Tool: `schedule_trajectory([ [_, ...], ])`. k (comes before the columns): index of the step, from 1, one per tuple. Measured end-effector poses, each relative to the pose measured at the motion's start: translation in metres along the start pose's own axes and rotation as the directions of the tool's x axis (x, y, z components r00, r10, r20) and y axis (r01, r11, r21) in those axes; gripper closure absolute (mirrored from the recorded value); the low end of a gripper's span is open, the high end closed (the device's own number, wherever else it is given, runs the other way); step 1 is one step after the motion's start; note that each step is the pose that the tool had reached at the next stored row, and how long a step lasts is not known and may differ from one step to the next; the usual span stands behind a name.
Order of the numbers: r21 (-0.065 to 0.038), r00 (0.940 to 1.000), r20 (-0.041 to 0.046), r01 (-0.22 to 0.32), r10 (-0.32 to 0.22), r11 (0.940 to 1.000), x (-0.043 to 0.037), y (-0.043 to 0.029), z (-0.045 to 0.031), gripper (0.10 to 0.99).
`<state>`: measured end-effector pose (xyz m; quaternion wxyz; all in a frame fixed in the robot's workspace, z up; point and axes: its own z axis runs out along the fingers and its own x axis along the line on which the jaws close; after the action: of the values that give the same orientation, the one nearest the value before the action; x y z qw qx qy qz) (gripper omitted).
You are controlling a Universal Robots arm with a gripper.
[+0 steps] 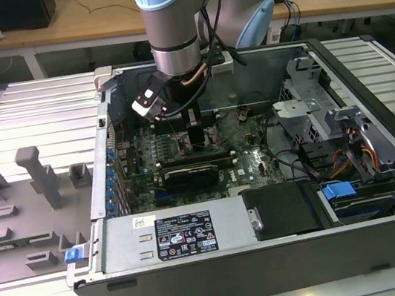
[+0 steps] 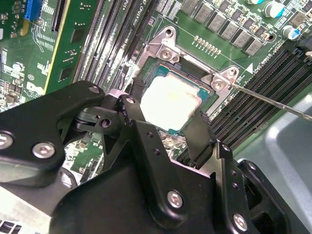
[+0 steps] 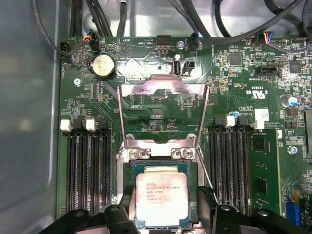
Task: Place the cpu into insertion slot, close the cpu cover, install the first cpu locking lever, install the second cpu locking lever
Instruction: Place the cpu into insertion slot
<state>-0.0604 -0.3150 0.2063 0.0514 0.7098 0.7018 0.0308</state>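
The cpu point(image 3: 162, 197), a small square chip with a pale metal top, lies level in the insertion slot point(image 3: 161, 163), whose dark frame sits on the green board. My gripper point(image 3: 163, 197) straddles the chip with a black finger point(image 3: 126, 202) against each of two opposite sides; in the second wrist view the cpu point(image 2: 170, 102) shows bright between the fingertips point(image 2: 204, 122). The cpu cover point(image 3: 163, 88) is swung open, standing away from the slot. A thin locking lever point(image 2: 273, 100) sticks out, unlatched. In the exterior view my gripper point(image 1: 196, 137) is low over the board inside the computer case.
Black memory slots point(image 3: 85, 165) run along both sides of the socket. A coin battery point(image 3: 103, 66) and cables point(image 3: 204, 19) lie beyond the cover. The case walls point(image 1: 275, 256) ring the board, drive bays point(image 1: 350, 161) are at the exterior view's right, and a grey fixture tray point(image 1: 18, 199) at its left.
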Motion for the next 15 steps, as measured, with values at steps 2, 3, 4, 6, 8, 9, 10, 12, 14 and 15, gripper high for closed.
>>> schedule_trajectory([
  [2,0.0,1.0,-0.0001,0.0,0.0,1.0,0.0,0.0,0.0,0.616],
  [3,0.0,1.0,0.0,0.0,0.0,1.0,0.0,0.0,0.0,0.616],
  [4,0.0,1.0,-0.0001,0.0,0.0,1.0,0.0,0.0,-0.0001,0.678],
  [6,0.0,1.0,-0.0001,0.0,0.0,1.0,0.0,0.0,-0.0001,0.796],
  [8,0.0,1.0,0.0,0.0,0.0,1.0,0.0,0.0,-0.0001,0.918],
  [9,0.0,1.0,0.0,0.0,0.0,1.0,0.0,0.0,-0.0001,0.976],
  [10,0.0,1.0,0.0,0.0,0.0,1.0,0.0,0.0,-0.0001,0.976],
  [12,0.0,1.0,0.0,0.0,0.0,1.0,0.0,0.0,-0.0002,0.98],
  [14,0.0,1.0,0.0001,-0.001,0.001,1.0,0.0,0.0,-0.0002,0.98],
  [15,0.001,0.9999,0.0015,-0.011,0.011,0.9999,-0.0001,0.0,-0.0002,0.98],
])
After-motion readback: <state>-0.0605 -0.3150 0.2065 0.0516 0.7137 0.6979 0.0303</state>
